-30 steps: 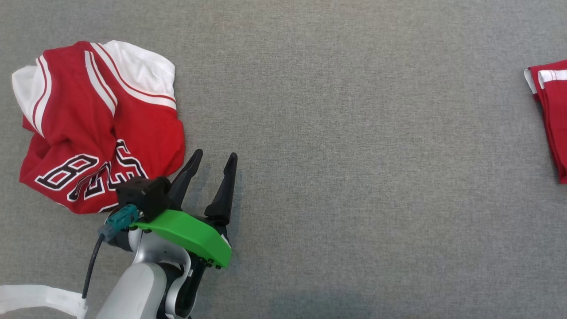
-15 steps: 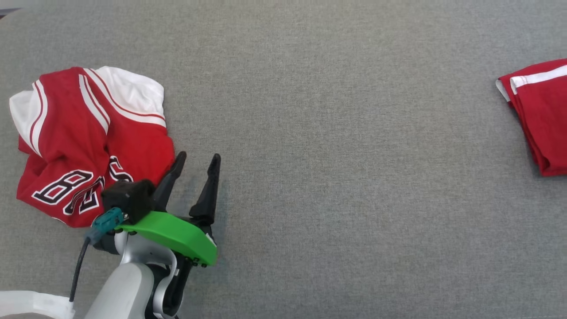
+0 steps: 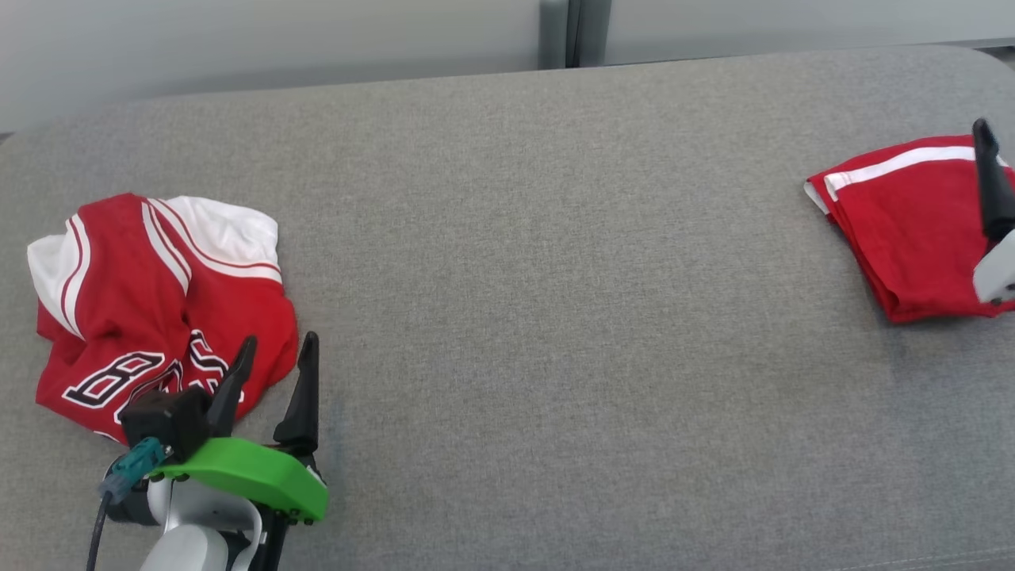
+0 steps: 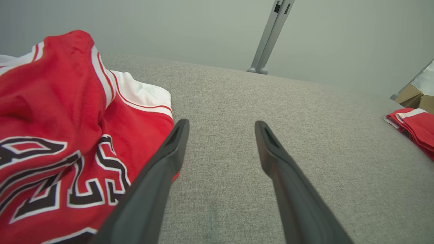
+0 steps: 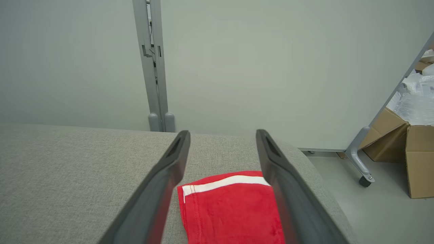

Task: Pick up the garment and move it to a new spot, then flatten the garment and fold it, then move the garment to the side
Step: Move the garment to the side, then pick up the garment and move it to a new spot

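Far left: crumpled jersey [image 3: 158, 301], red and white, heaped on the grey cushion [image 3: 555, 301], not yet lifted. Left claw [image 3: 277, 341] sits just beside its near-right hem, released, jaws wide, nothing in them. One finger overlaps the hem; the other is over bare cushion.

Risk for you: closing here likely pinches only a thin edge fold, so the heap may drag or slip out on the lift.

Far right: folded red cloth [image 3: 904, 230], with the right claw [image 5: 222, 135] above it, also released and empty. Lower it carelessly and you could snag that finished fold.

Since a second ago: camera tilted up, wall [image 3: 277, 47] now visible. Left claw sits closer over the hem.
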